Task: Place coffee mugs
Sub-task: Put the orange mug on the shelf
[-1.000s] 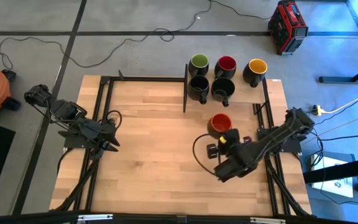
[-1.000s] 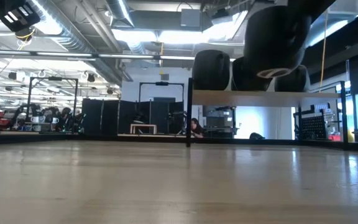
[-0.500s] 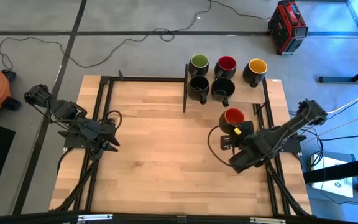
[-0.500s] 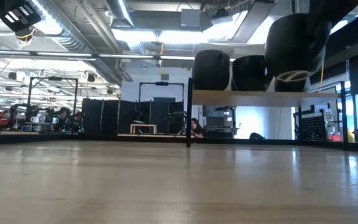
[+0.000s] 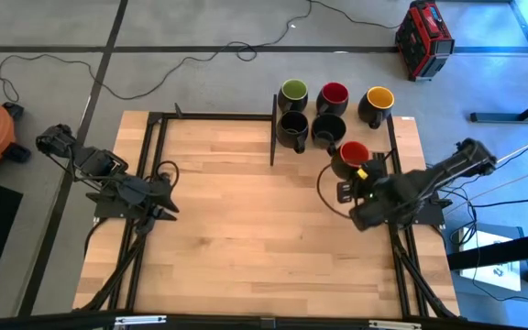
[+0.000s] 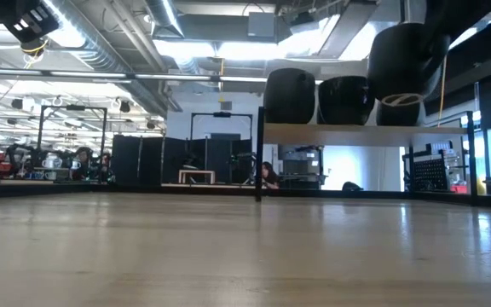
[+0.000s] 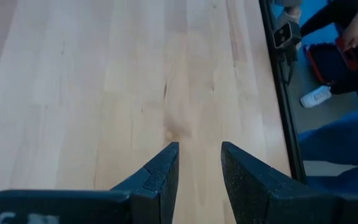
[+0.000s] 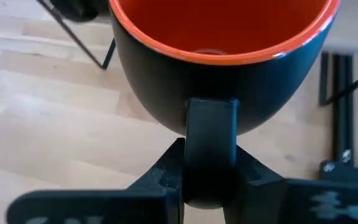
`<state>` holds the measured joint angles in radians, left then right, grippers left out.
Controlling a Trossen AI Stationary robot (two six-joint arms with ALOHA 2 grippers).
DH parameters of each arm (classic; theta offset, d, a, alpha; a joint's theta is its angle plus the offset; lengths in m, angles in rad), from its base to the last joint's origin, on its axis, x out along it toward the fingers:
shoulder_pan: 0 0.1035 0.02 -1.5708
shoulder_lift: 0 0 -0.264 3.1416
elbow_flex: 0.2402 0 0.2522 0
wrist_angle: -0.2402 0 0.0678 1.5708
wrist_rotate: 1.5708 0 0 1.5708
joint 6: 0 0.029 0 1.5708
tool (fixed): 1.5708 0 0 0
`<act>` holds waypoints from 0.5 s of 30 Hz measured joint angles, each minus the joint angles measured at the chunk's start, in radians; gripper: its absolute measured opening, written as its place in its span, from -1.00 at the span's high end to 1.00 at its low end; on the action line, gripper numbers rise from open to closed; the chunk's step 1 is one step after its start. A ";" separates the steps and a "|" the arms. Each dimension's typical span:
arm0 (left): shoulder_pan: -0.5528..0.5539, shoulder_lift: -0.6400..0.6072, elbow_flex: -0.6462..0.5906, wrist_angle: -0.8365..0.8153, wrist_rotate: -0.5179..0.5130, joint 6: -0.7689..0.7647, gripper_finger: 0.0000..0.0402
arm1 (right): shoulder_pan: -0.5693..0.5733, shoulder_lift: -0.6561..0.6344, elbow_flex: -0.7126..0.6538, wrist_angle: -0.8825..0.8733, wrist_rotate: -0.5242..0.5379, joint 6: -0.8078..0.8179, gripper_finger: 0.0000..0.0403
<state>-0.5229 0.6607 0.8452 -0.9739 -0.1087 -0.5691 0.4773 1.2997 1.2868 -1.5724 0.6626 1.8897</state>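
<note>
The right gripper is clamped on the handle of a red-lined mug, holding it up off the wooden table near the table's right rear area. In the right wrist view the 2 dark fingers press against both sides of the handle, with the mug's bowl upright above them. In the low view this mug hangs in the air beside the raised shelf.

5 other mugs stand at the back of the table in 2 rows: a green-lined mug, a second red-lined mug and a yellow-lined mug behind, and 2 black-lined mugs in front of them. The held mug is just right of the front row.

The left gripper waits over the left side of the table, its fingers parted with bare wood showing between them, holding nothing.
</note>
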 joint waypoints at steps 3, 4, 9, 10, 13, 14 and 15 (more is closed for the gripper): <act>0.001 0.000 0.000 0.001 -0.014 -0.009 0.43 | -0.052 -0.041 0.001 0.000 -0.001 -0.089 0.78; 0.001 0.000 0.000 0.001 -0.017 -0.020 0.43 | -0.066 -0.057 0.001 0.002 0.000 -0.111 0.78; 0.001 0.000 0.000 0.001 -0.021 -0.043 0.43 | -0.114 -0.111 0.002 -0.001 -0.030 -0.196 0.78; 0.001 0.000 0.000 0.001 -0.022 -0.047 0.43 | -0.123 -0.117 0.002 0.000 -0.035 -0.206 0.78; 0.001 0.000 0.000 0.001 -0.035 -0.049 0.43 | -0.162 -0.142 0.002 0.002 -0.037 -0.254 0.78; 0.001 0.000 0.000 0.001 -0.037 -0.049 0.43 | -0.181 -0.150 0.002 0.001 -0.036 -0.274 0.78; 0.001 0.000 0.000 0.001 -0.039 -0.049 0.43 | -0.203 -0.155 0.002 -0.001 -0.036 -0.297 0.78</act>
<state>-0.5220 0.6607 0.8452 -0.9733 -0.1475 -0.6182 0.2747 1.1451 1.2884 -1.5735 0.6270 1.5924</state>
